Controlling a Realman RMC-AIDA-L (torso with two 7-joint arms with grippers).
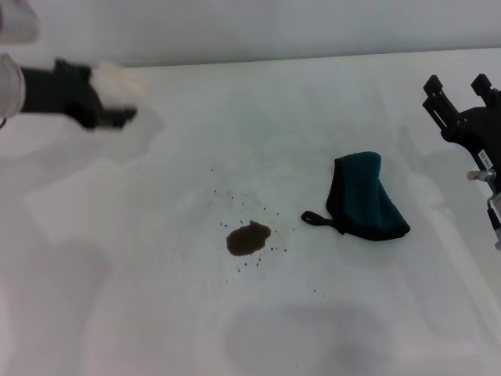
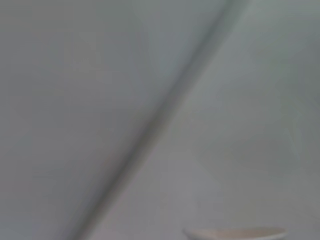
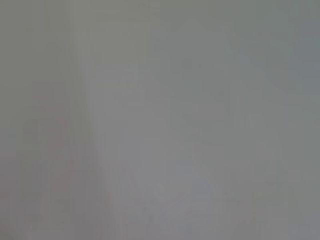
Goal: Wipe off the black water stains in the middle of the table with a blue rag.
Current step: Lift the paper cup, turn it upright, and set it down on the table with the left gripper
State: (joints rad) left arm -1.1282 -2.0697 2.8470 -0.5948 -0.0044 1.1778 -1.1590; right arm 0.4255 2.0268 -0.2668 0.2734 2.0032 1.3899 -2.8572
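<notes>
The black water stains form a small dark blotch with tiny specks around it, in the middle of the white table. The blue rag lies crumpled to the right of the stains, its black loop pointing toward them. My left gripper is at the far left, above the table, closing on a translucent white cup. The cup's rim also shows in the left wrist view. My right gripper is open and empty at the right edge, beyond the rag and apart from it.
The table's far edge meets a pale wall. The right wrist view shows only blank pale surface. Nothing else stands on the tabletop around the stains and the rag.
</notes>
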